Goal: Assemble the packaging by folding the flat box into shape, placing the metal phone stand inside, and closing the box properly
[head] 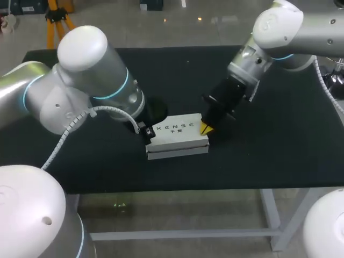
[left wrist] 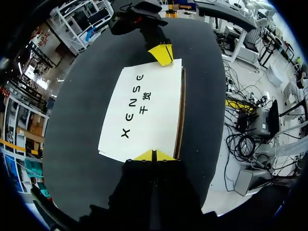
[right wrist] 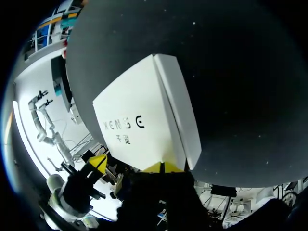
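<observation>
Box (head: pixel 177 137) mid-frame, well inside every table (head: pixel 279 156) edge. Left gripper (left wrist: pixel 154 155) and right gripper (head: pixel 206 128) touch opposite ends, fingers together, holding nothing. Only the left wrist view shows the brown edge (left wrist: pixel 180 115).

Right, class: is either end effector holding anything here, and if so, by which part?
Nothing is held. The left end effector and right end effector each have fingers closed together, tips at opposite short ends of the white box.

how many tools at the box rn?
2. The left tool sits on the white box at the end nearest the left arm. The right tool sits on the opposite end. Both have their tips together.
</observation>
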